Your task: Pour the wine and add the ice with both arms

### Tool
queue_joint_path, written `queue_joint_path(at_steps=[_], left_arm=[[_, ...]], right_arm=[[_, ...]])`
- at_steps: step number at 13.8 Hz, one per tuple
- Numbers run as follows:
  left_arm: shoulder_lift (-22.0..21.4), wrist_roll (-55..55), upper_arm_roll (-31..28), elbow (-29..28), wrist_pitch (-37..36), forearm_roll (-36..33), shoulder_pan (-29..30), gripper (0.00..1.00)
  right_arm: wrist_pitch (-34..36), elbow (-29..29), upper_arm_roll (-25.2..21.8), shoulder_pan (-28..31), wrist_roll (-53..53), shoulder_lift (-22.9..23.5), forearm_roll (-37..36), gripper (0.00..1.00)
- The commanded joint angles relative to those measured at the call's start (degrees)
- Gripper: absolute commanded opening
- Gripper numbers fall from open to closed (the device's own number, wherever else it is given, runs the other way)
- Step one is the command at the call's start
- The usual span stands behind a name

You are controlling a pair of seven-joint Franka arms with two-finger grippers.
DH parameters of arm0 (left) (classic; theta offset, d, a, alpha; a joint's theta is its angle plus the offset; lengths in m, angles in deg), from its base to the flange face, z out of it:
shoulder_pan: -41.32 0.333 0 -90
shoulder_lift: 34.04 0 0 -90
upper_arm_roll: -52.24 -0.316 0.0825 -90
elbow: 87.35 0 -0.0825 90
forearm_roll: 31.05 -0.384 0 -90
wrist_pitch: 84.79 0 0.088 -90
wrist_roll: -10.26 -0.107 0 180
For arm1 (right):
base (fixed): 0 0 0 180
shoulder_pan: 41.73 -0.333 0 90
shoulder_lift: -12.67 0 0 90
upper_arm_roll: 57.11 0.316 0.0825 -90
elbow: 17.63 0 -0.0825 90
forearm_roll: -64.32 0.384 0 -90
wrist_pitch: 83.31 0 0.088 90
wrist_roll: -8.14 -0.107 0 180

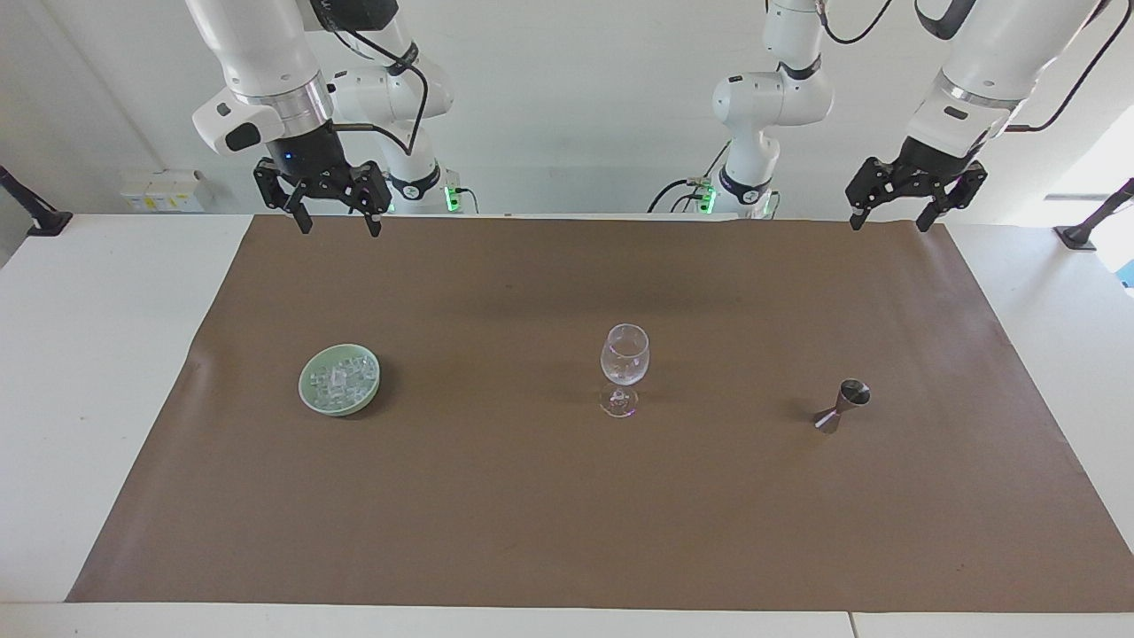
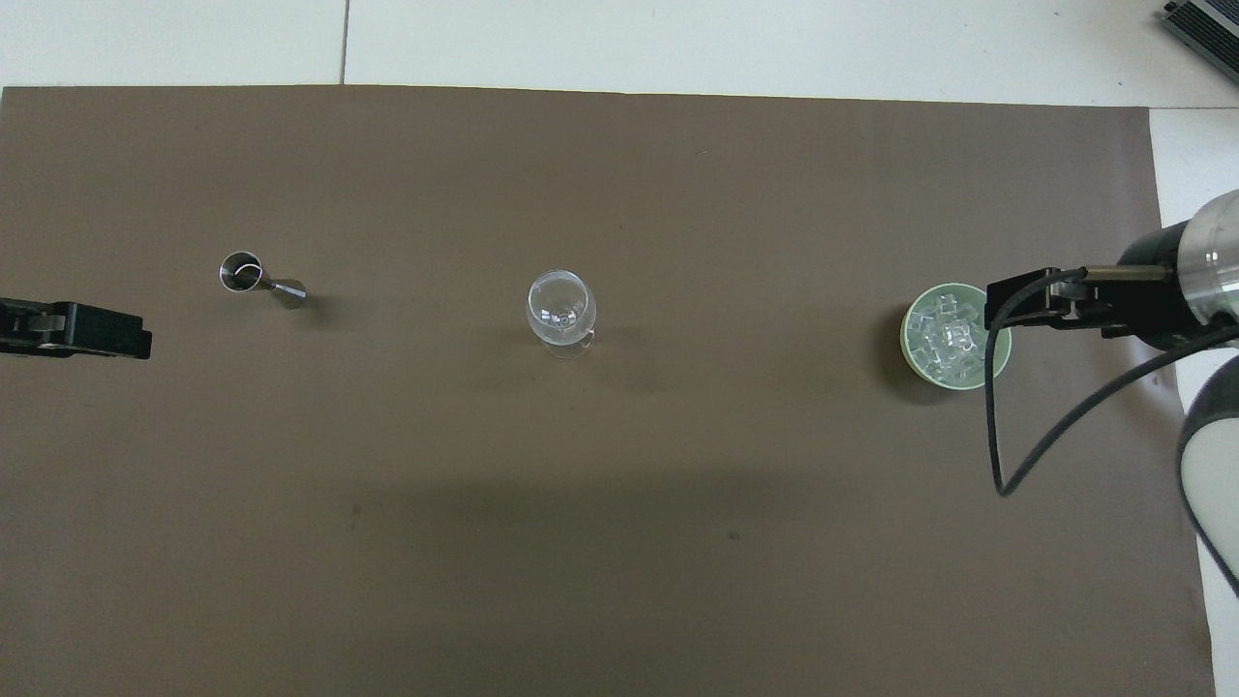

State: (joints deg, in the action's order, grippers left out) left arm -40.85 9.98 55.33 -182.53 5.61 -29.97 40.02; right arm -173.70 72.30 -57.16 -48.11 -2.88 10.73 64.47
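An empty clear wine glass (image 1: 625,359) (image 2: 561,305) stands upright mid-mat. Toward the right arm's end sits a pale green bowl (image 1: 341,409) (image 2: 910,353) heaped with ice (image 1: 341,377) (image 2: 939,339). Toward the left arm's end a steel jigger (image 1: 842,405) (image 2: 259,278) stands upright. No wine shows, and I cannot tell what the jigger holds. My right gripper (image 1: 338,229) (image 2: 1026,300) hangs open and empty, high above the mat's end beside the bowl. My left gripper (image 1: 888,223) (image 2: 97,331) hangs open and empty, high above the mat's end beside the jigger.
A brown mat (image 1: 567,514) (image 2: 581,484) covers most of the white table (image 1: 80,354). The three items stand in one row across its middle. Black camera mounts (image 1: 35,213) sit at the table's corners by the robots.
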Motion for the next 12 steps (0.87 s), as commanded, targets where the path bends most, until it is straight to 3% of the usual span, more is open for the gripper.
queue_joint_path(at_steps=[1,9,12], left_arm=[[-1.63,-0.07,-0.45,-2.11,1.45,-0.29,-0.72,1.00],[-1.81,-0.25,-0.80,-2.38,1.27,-0.20,0.16,1.00],[-2.68,-0.16,-0.71,-4.91,2.67,0.58,2.43,1.00]], right_arm=[[-0.23,1.21,0.05,0.66,1.35,-1.04,1.26,1.00],[-0.23,1.21,0.05,0.66,1.35,-1.04,1.26,1.00],[-0.23,1.21,0.05,0.66,1.35,-1.04,1.26,1.00]])
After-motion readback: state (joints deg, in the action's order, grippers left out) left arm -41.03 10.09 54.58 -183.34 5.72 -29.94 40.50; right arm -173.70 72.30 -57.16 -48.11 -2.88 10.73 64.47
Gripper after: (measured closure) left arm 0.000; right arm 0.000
